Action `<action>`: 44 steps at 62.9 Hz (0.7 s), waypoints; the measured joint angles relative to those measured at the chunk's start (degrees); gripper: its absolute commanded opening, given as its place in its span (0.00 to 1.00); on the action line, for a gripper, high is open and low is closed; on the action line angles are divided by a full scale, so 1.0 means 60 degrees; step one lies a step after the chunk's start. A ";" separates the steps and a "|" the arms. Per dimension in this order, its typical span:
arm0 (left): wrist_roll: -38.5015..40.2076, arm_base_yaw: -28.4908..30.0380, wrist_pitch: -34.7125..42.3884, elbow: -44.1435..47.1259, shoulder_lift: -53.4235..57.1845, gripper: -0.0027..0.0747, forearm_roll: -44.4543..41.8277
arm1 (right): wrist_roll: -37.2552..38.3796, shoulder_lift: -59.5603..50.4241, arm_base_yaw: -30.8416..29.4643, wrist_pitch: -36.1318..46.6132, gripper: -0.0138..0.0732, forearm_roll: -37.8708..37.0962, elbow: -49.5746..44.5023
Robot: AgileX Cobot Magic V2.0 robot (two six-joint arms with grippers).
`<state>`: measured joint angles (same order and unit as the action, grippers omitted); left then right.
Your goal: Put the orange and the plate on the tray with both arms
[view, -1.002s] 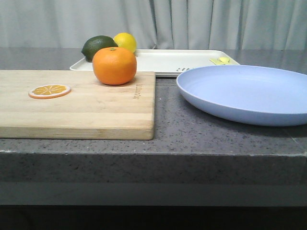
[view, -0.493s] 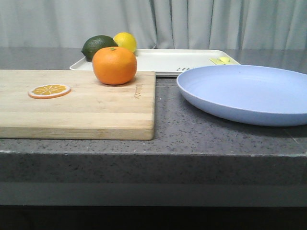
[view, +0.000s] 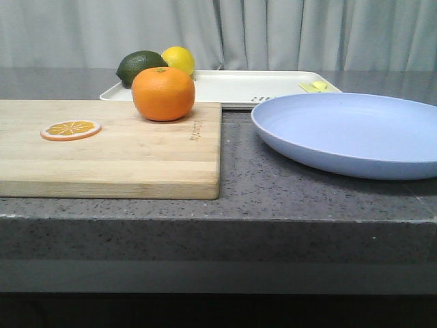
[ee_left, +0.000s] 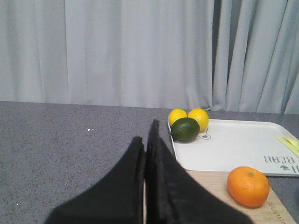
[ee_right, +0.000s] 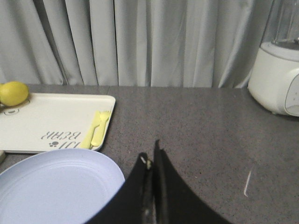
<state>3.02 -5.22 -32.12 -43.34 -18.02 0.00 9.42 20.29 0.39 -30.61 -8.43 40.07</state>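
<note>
Left gripper [ee_left: 148, 140] and right gripper [ee_right: 152, 161] pressed together, lime [view: 140, 67] and lemon [view: 178, 60] crowding tray [view: 239, 87] corner

A wooden cutting board [view: 109, 147] lies on the grey speckled surface [view: 273, 198]. An orange slice [view: 70, 129] rests on the board. Beyond the board sit a lime [view: 138, 66] and two lemons [ee_left: 178, 115]. Curtains [view: 287, 31] hang behind.

Right tool [ee_right: 152, 156]: fingers pressed together, holding nothing, above the grey worktop [ee_right: 201, 130]. The plate [ee_right: 56, 186] lies just beside the tray [ee_right: 46, 119]. A white appliance [ee_right: 275, 74] stands well apart.
</note>
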 measured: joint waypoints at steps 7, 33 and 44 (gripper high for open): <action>0.0000 0.0000 -0.0177 -0.0165 -0.0570 0.01 0.0000 | 0.0000 0.0798 0.0000 -0.0411 0.08 -0.0006 0.0339; 0.0000 0.0000 -0.0474 -0.0181 -0.1639 0.01 0.0000 | 0.0000 0.2788 0.0000 -0.0889 0.11 -0.0006 0.0354; 0.0000 0.0000 -0.0713 -0.0181 -0.2155 0.11 0.0000 | 0.0000 0.3370 0.0000 -0.1019 0.50 -0.0006 0.0354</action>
<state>3.02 -5.22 -36.40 -44.43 -30.95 0.00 9.42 40.52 0.39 -36.72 -8.47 42.20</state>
